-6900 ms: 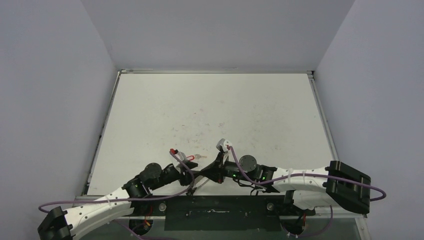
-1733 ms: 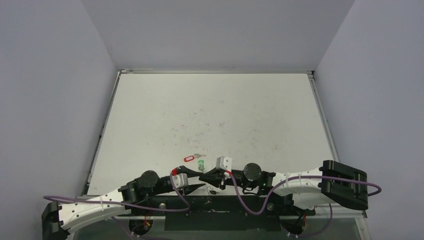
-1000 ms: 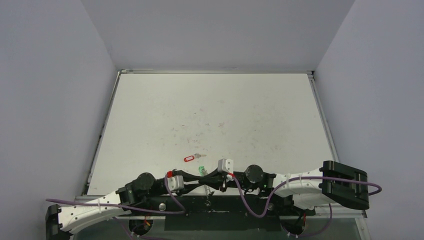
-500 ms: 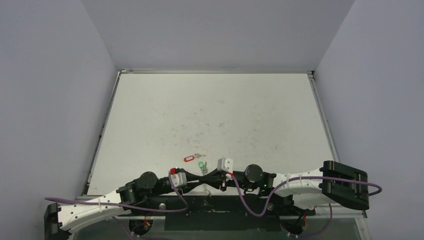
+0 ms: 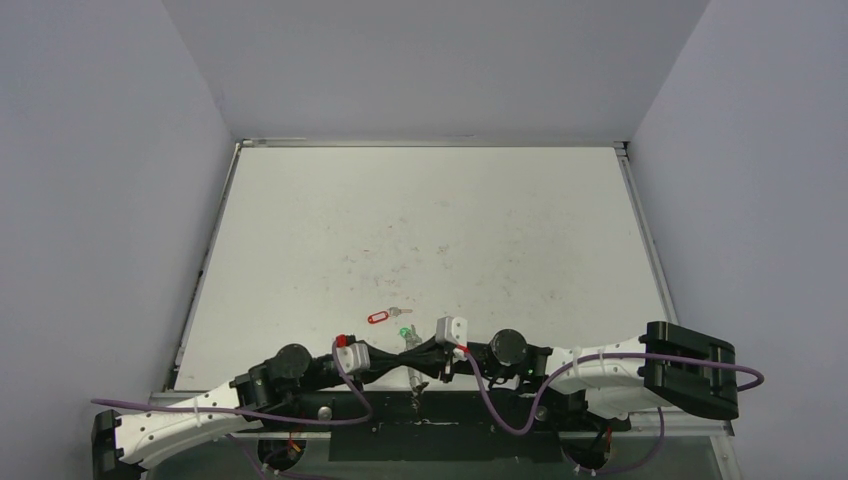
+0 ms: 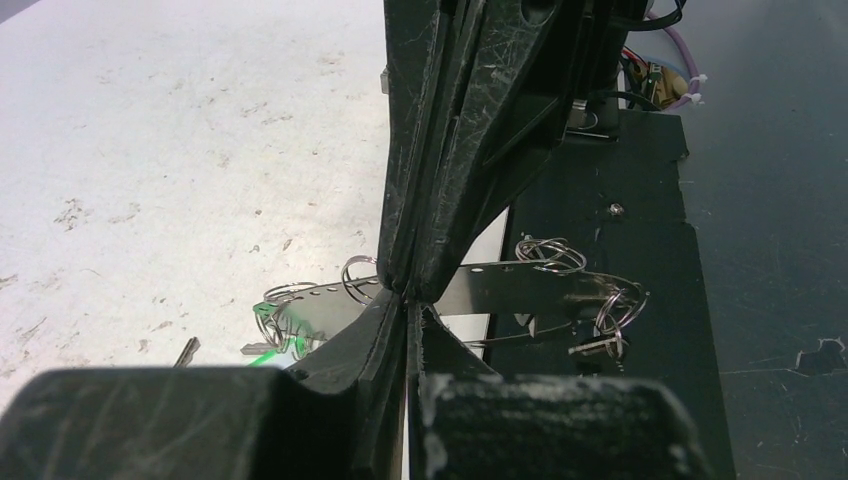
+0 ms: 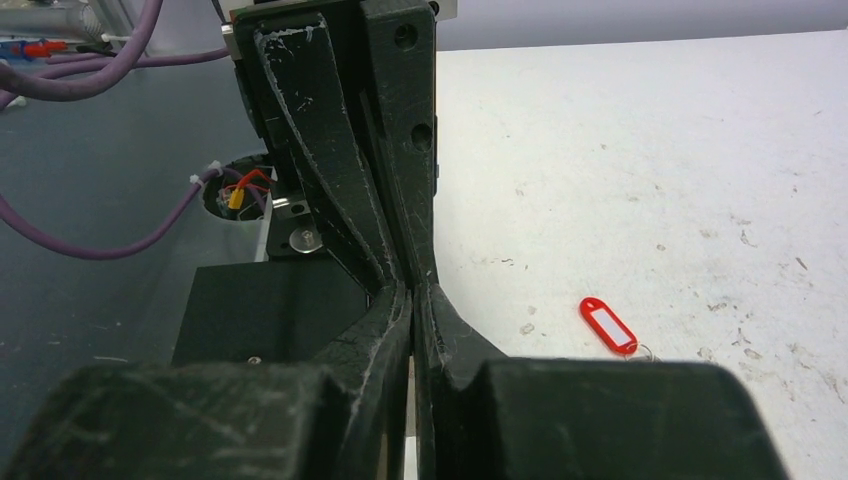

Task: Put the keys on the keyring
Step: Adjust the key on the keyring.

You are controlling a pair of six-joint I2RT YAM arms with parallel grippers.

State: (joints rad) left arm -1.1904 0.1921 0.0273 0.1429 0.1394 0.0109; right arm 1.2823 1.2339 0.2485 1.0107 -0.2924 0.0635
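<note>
Left arm (image 5: 290, 368), right arm (image 5: 520, 352) low, inward — jaws shut, tips together.

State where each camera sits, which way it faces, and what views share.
Top external: above and behind the arms, looking down on the table; both arms along the bottom, left hand and right hand meeting tip to tip.
Left wrist: on the left arm, looking along its own shut fingers at the right hand and the keyring.
Right wrist: on the right arm, facing the left hand over its own shut fingers.
Shared: top and right wrist both show the red-tagged key; top and left wrist the green-tagged key.
</note>
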